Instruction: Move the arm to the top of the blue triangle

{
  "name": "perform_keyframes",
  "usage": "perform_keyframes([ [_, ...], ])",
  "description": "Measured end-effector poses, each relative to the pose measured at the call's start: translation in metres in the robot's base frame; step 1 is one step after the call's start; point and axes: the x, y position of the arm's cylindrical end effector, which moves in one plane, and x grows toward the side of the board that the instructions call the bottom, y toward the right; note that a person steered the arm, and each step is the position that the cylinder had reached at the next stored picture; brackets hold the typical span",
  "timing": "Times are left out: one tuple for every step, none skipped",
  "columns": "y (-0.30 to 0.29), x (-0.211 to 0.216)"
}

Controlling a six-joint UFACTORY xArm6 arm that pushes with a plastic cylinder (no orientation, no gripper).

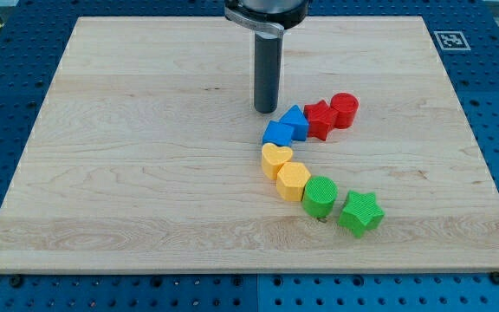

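The blue triangle [295, 120] lies near the board's middle, touching a blue cube [277, 133] at its lower left and a red star [320, 119] on its right. My tip [266, 109] stands on the board just up and left of the blue triangle, a small gap away from it. The rod rises straight up to the view's top.
A red cylinder [345, 109] sits right of the red star. Below the blue cube a yellow heart [275, 159], a yellow hexagon [293, 181], a green cylinder [320, 196] and a green star [359, 212] curve toward the lower right. The wooden board [128, 156] lies on a blue perforated table.
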Motion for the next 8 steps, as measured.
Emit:
perform_keyframes([
  [0.004,-0.002],
  [0.011,-0.005],
  [0.021,-0.005],
  [0.031,-0.006],
  [0.037,-0.009],
  [0.037,-0.009],
  [0.037,-0.009],
  [0.037,-0.01],
])
